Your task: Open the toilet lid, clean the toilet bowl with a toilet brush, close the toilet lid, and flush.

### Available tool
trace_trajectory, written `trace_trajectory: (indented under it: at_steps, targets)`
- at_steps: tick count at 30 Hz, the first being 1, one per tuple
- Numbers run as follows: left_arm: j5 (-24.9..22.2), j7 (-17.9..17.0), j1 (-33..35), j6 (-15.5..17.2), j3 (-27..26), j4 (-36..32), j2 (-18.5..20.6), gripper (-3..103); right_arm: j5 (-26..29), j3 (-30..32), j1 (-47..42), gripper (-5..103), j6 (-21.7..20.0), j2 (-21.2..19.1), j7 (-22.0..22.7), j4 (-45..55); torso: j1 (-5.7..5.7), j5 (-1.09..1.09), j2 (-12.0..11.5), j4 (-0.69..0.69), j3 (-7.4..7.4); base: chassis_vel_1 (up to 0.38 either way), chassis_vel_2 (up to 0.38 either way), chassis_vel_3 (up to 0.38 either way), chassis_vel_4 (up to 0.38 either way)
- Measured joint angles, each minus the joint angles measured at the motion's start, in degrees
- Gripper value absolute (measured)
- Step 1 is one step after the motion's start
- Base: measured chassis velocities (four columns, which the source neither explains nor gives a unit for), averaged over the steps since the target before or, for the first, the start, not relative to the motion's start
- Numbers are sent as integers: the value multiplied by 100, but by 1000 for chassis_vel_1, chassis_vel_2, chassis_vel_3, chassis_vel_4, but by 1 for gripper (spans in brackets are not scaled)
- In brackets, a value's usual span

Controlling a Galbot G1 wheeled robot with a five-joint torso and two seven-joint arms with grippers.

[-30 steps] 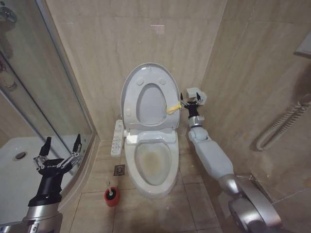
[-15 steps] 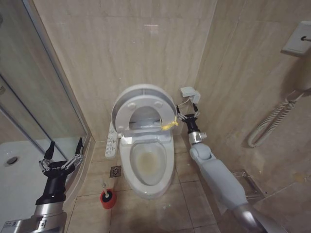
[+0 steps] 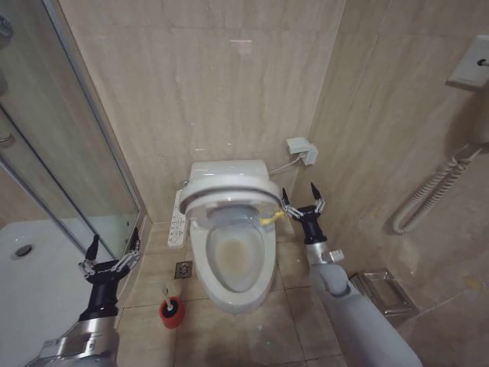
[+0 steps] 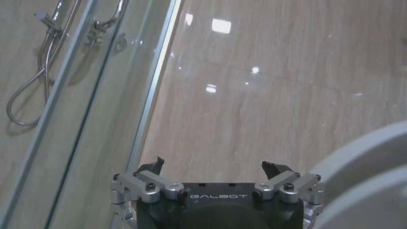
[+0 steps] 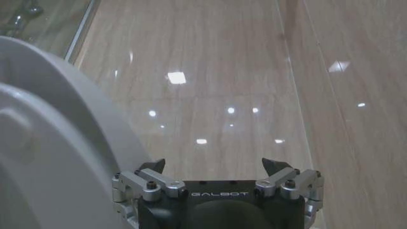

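Half lowered, the toilet lid (image 3: 229,187) hangs tilted forward over the rear of the toilet bowl (image 3: 233,264), its small yellow tag (image 3: 269,217) sitting just left of the right gripper (image 3: 302,205); half a second ago the lid stood much nearer upright, and a second ago it leaned fully back against the wall. That right gripper, fingers spread apart and clamped on nothing, is close beside the lid's right edge, and whether a fingertip touches the tag cannot be told; it has come down with the lid from its higher place near the wall socket (image 3: 300,149). In the right wrist view the lid's white curve (image 5: 57,143) fills the side next to the open fingers (image 5: 152,168). The bowl, yellowish inside, lies below and to the left of the right gripper. Further left on the floor, the toilet brush (image 3: 170,306) stands in its red holder, just right of the left gripper (image 3: 111,256), which waits low by the shower door (image 3: 69,130) with its fingers wide apart, holding nothing. The whole view has shifted since the earlier frames.
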Motion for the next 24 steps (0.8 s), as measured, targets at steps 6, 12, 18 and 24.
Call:
trace_trajectory:
  at_steps: [6, 12, 18, 24]
  targets:
    - [38, 0, -170, -1, 163, 106, -91, 100, -10, 117, -45, 100, 28, -29, -13, -12, 1, 0, -1, 0, 1, 0, 0, 0, 0]
    - [30, -6, -308, -5, 128, 216, -50, 100, 10, 208, 27, 100, 16, -97, 67, -67, 2, 0, -2, 0, 2, 0, 0, 0, 0]
    - [2, -17, -359, -10, 46, 272, 18, 100, 46, 300, 102, 100, -65, -288, 240, -54, 3, 0, -2, 3, 3, 0, 0, 0, 0]
    - [9, -17, -477, -18, 148, 340, -25, 100, 52, 384, -153, 100, -60, -476, 381, 88, 3, 0, -2, -4, 3, 0, 0, 0, 0]
